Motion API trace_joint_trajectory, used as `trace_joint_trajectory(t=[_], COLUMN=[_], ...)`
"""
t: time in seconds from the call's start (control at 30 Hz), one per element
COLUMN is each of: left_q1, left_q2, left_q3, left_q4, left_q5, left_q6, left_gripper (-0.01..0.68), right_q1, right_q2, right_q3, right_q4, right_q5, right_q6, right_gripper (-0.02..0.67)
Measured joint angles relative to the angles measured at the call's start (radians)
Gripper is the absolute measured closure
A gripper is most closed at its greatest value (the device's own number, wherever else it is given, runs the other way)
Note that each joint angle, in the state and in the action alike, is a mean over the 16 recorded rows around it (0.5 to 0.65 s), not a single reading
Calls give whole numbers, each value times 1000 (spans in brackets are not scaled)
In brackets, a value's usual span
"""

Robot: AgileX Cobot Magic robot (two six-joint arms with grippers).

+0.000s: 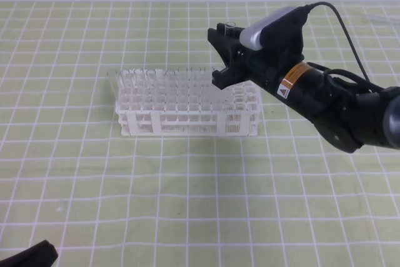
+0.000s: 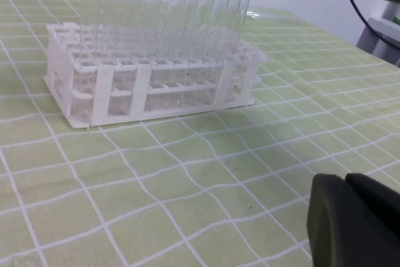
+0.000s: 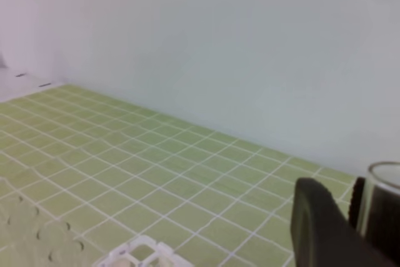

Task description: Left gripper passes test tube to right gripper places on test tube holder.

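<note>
One test tube (image 1: 229, 28) stands upright, pinched between the fingers of the right gripper (image 1: 225, 54), its rim poking out at twelve o'clock, above the far right corner of the test tube holder (image 1: 187, 117). The left gripper (image 2: 353, 220), clenched empty, waits at seven o'clock.

Your right gripper (image 1: 223, 51) hangs above the right end of the test tube holder (image 1: 187, 120), arm slanting in from the lower right, fingers pointing up-left and closed on the test tube (image 3: 382, 207). Your left gripper (image 2: 350, 217) sits low, well in front of the holder, fingers pressed together, holding nothing.
</note>
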Motion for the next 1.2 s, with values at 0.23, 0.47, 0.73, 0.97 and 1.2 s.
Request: trace_joint_trajectory(t=[0.23, 0.47, 0.73, 0.97, 1.2], left_q1=[0, 0, 1, 1, 0], left_q2=[-1, -1, -4, -3, 0], left_q3=[1, 2, 3, 2, -1], left_q4=[0, 0, 1, 0, 0], left_q5=[1, 1, 0, 2, 4], left_q6=[0, 0, 0, 0, 0], left_gripper=[675, 675, 675, 675, 676], right_q1=[0, 0, 0, 0, 0], right_q2=[12, 18, 32, 45, 52], right_q3=[-20, -22, -23, -24, -24], right_q4=[-19, -24, -24, -24, -23], right_q5=[17, 31, 38, 37, 35], right_q6=[9, 18, 27, 23, 4], right_gripper=[566, 566, 566, 566, 566])
